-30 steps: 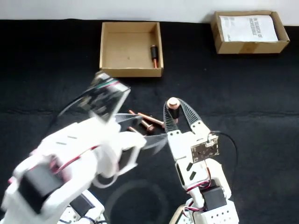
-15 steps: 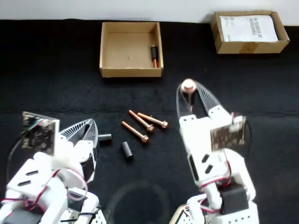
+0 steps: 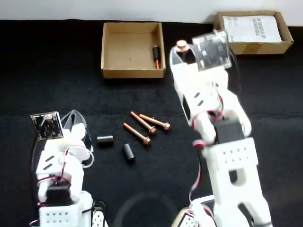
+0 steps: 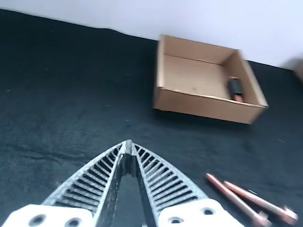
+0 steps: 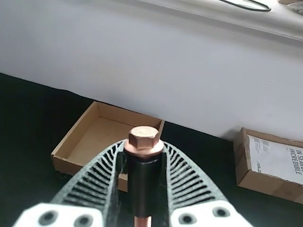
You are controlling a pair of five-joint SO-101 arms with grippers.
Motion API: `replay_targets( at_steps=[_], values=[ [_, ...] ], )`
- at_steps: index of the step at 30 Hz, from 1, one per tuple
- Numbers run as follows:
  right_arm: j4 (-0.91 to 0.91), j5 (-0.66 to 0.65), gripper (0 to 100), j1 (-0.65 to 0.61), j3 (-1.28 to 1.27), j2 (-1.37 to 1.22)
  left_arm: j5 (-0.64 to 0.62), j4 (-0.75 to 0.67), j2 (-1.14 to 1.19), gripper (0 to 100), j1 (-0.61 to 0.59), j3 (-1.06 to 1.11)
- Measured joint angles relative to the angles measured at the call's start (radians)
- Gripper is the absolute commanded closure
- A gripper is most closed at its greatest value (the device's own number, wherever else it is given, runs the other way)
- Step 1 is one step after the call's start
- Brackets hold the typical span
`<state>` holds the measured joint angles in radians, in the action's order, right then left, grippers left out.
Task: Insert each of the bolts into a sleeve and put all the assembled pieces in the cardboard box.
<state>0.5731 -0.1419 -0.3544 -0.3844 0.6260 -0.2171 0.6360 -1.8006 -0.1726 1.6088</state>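
Since half a second ago, the right end effector (image 3: pixel 182 51) is standing farther forward, just beside the cardboard box (image 3: pixel 132 73), clamping a sleeve (image 5: pixel 143 182) with a bolt (image 5: pixel 143 138) through it. The left end effector (image 4: pixel 128 145) is moving along closed and empty, near three loose bolts (image 3: pixel 142 124) on the surface (image 3: pixel 57 71).

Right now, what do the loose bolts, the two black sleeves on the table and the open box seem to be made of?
Loose bolts: probably metal, copper-coloured and shiny, catching light along the shafts. Sleeves: matte black, maybe plastic or rubber; the look leaves it open. Box: plain brown cardboard, dull, with raw cut edges.
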Motion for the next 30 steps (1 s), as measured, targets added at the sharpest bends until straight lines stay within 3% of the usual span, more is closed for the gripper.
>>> replay_targets(
  at_steps=[4,10,14,24,30],
  values=[
    [0.0,-0.014,99.1,0.0,0.15,-0.173,-0.002,-0.117,0.0,98,-0.009,0.066],
    [-0.068,-0.127,99.1,0.0,0.362,-0.445,-0.002,-0.077,0.003,98,-0.011,0.069],
    [-0.222,-0.17,99.1,0.0,0.436,-0.623,-0.002,0.011,0.003,98,-0.011,0.069],
    [-0.68,-0.181,99.1,-0.02,0.451,-1.053,-0.002,0.015,0.003,98,-0.011,0.069],
    [-0.97,-0.33,99.1,-0.078,0.451,-1.272,-0.002,0.015,0.003,98,-0.011,0.069]
  ],
)
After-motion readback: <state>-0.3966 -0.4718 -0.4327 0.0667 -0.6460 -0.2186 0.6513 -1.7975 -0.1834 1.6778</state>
